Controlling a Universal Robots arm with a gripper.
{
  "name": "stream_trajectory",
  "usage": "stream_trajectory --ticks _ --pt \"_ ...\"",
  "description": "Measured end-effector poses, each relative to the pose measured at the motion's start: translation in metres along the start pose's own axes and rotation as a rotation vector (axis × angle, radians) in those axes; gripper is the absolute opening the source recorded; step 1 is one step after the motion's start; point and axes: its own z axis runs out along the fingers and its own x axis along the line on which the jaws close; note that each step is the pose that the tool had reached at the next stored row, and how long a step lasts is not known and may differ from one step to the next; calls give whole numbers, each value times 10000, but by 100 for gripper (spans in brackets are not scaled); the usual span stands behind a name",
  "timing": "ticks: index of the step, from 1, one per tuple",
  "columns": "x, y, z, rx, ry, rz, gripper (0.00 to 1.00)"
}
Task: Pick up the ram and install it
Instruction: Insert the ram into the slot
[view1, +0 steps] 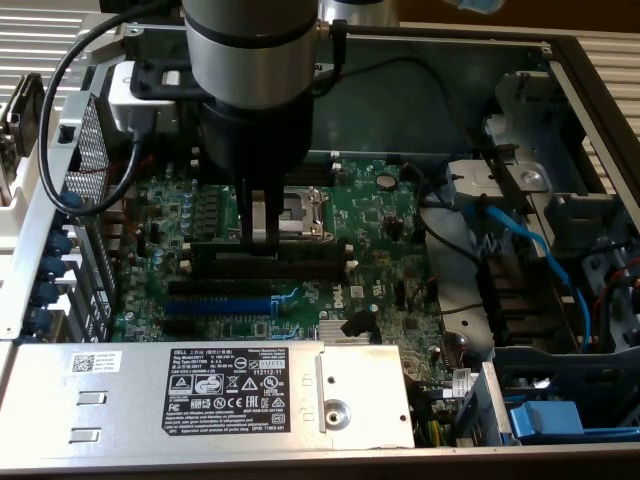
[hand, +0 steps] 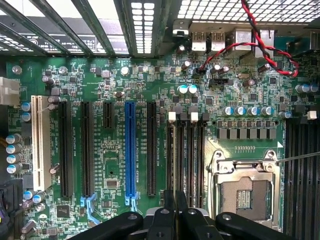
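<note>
In the exterior view, the arm (view1: 255, 60) is reaching straight down into the open computer case (view1: 560, 60), with its gripper (view1: 264, 232) pointing vertically at the motherboard (view1: 380, 215). The narrow fingers are pinching the ram (view1: 310, 247), which is standing on edge along the memory slots just beside the CPU socket (view1: 300, 208). In the wrist view, the gripper (hand: 175, 205) is hanging over the black memory slots (hand: 186, 150), its fingers nearly together.

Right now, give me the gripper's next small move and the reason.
Probably a short, straight press down. The gripper appears shut on the ram, held level along the memory slots beside the CPU socket, and the wrist view has it lined up with a slot. Whether the ram is already seated I cannot tell.
</note>
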Motion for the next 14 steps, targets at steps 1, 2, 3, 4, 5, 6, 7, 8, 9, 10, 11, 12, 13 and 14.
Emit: stream_trajectory --ticks 1,2,3,4,5,6,7,8,9,10,11,12,13,14 --pt "0 -2 0 -1 2 -2 12" --pt "0 -7 0 -1 3 -2 12" --pt "-1 -12 1 -1 5 -1 12" --pt "-2 -16 1 -1 5 -1 12" --pt "-2 -21 2 -1 5 -2 12" --pt "-2 -21 2 -1 6 -1 12" --pt "-2 -24 1 -1 10 -1 12" --pt "-4 -24 2 -3 10 -2 12" --pt "-6 -25 2 -5 11 -2 12" --pt "-7 -24 2 -6 11 -2 12" --pt "-11 -24 3 -7 14 -1 12" --pt "-13 -24 4 -6 13 -1 12" --pt "-14 -24 5 -7 14 -2 12" --pt "-14 -23 5 -7 15 -2 12"
